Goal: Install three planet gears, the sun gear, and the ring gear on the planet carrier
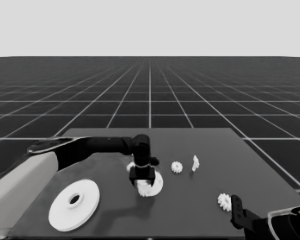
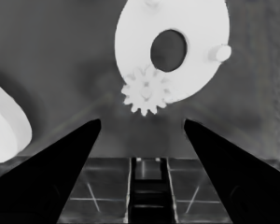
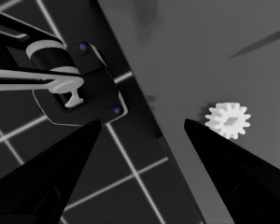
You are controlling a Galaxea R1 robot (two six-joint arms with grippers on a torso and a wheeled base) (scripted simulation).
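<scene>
In the head view the smaller round part [image 1: 157, 184] lies mid-table, and my left gripper [image 1: 142, 181] hangs open just over its left side. The left wrist view looks down on the smaller round part [image 2: 177, 28], which has a dark centre hole and upright pegs. One small toothed gear [image 2: 146, 91] sits at its rim, between and beyond my spread fingers, held by nothing. The larger round part [image 1: 74, 205] lies flat at the front left. A second gear [image 1: 177, 167] lies right of the gripper. A third gear [image 1: 224, 201] [image 3: 228, 120] lies beside my open right gripper [image 1: 236, 207].
A thin white piece [image 1: 195, 162] stands just right of the middle gear. A white scrap [image 1: 130, 166] shows behind the left gripper; I cannot tell what it is. In the right wrist view the table's edge [image 3: 144, 107] runs beside dark machinery [image 3: 79, 88] with blue lights.
</scene>
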